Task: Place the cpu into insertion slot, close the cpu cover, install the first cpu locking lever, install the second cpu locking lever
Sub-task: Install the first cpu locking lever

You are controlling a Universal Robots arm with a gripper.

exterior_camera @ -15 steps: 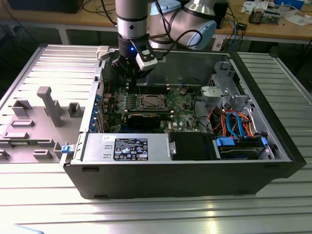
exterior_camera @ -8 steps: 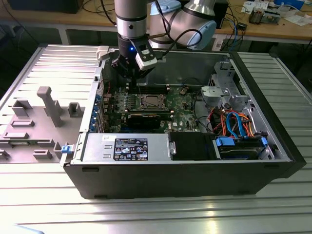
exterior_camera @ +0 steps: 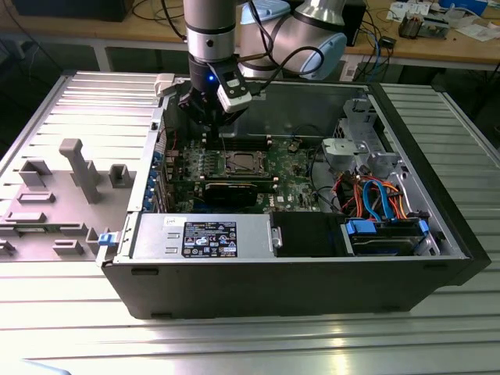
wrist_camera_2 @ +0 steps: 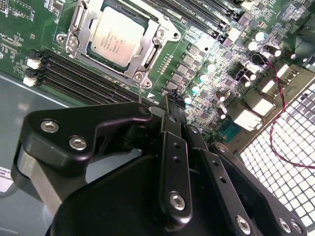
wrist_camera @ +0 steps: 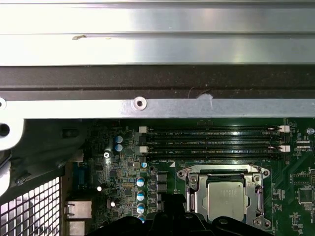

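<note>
Right now my gripper hangs just above the green motherboard, near the socket, its black fingers pressed together with nothing between them. In both wrist views the cpu sits flat in the insertion slot, and the cpu cover lies closed around it as a metal frame. In the exterior view my arm stands over the open computer case.
</note>
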